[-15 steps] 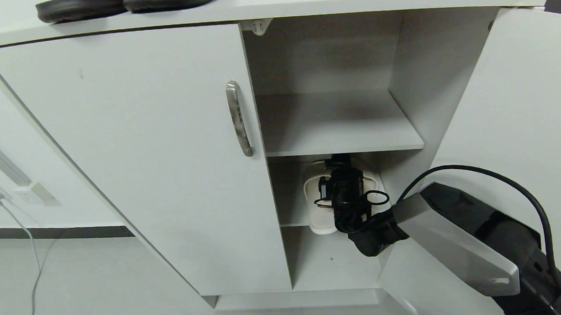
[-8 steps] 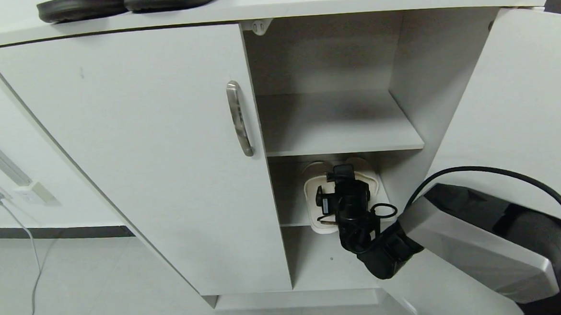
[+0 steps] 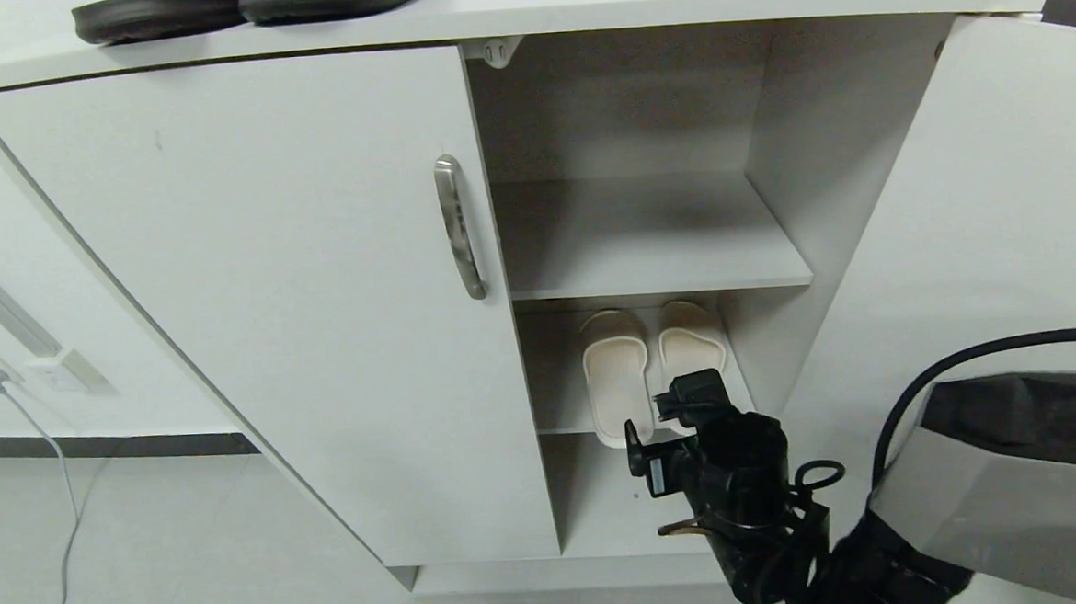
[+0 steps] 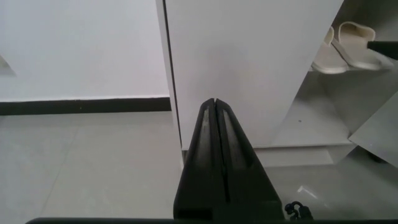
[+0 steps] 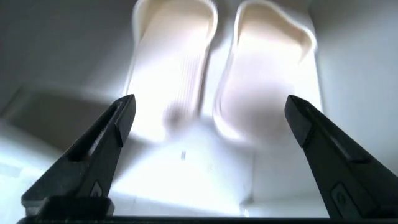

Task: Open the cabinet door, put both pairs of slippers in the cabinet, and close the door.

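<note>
A white cabinet [image 3: 252, 289] stands with its right door [image 3: 985, 223] swung open and its left door shut. A pair of cream slippers [image 3: 649, 362] lies side by side on the middle shelf, also in the right wrist view [image 5: 217, 74] and the left wrist view [image 4: 348, 46]. A dark pair of slippers [image 3: 237, 5] rests on the cabinet top at the left. My right gripper [image 5: 208, 143] is open and empty, just in front of the cream pair, outside the shelf; its black wrist [image 3: 732, 485] is low in front of the bottom compartment. My left gripper [image 4: 214, 109] is shut, low by the cabinet's left side.
The upper shelf [image 3: 645, 241] and bottom compartment [image 3: 632, 509] hold nothing. The shut left door has a metal handle [image 3: 459, 228]. A wall socket with a cable [image 3: 8, 376] is at the far left, above tiled floor [image 3: 146, 562].
My right gripper has let go of the cream slippers and drawn back out of the middle shelf, toward me. The slippers stay on the shelf.
</note>
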You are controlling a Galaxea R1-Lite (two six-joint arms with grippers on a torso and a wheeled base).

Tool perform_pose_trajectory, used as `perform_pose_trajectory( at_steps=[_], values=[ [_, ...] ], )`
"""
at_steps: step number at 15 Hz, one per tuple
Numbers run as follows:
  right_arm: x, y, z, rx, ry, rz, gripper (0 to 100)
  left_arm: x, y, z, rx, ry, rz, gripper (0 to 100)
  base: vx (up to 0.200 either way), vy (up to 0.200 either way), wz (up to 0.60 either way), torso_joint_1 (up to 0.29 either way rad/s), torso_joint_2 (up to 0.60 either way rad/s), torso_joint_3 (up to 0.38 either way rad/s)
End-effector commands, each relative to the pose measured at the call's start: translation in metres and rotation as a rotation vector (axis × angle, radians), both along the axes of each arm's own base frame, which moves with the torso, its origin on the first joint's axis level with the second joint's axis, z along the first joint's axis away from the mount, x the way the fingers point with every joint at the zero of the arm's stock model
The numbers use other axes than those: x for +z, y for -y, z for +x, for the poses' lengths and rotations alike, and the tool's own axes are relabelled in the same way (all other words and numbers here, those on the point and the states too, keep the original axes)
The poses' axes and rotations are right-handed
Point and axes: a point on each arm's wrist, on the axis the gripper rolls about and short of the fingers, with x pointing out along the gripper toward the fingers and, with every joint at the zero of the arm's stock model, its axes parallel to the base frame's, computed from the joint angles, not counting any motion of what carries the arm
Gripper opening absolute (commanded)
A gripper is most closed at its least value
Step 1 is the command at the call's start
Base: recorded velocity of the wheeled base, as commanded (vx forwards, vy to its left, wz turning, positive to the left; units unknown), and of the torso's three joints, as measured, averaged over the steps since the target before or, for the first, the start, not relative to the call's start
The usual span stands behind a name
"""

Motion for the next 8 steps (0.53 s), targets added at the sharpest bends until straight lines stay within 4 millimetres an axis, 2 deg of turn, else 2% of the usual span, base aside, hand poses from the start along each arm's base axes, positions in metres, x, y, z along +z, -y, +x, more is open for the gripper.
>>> perform_pose_trajectory(
  at_steps=[1,7,8],
  values=[
    [0.019,0.0054,-0.0238,0.041,0.027,0.032,100,0.0,0.0,0.0002,-0.001,-0.002,0.0,0,-0.2,0.0,0.0,0.007,-0.01,0.002],
    [0.0257,0.0057,-0.0281,0.05,0.039,0.042,100,0.0,0.0,0.0002,-0.001,-0.002,0.0,0,-0.2,0.0,0.0,0.002,0.0,0.001],
    [0.027,0.0059,-0.029,0.052,0.041,0.043,100,0.0,0.0,0.0002,-0.001,-0.002,0.0,0,0.0,0.0,0.0,0.0,0.0,0.0]
  ],
)
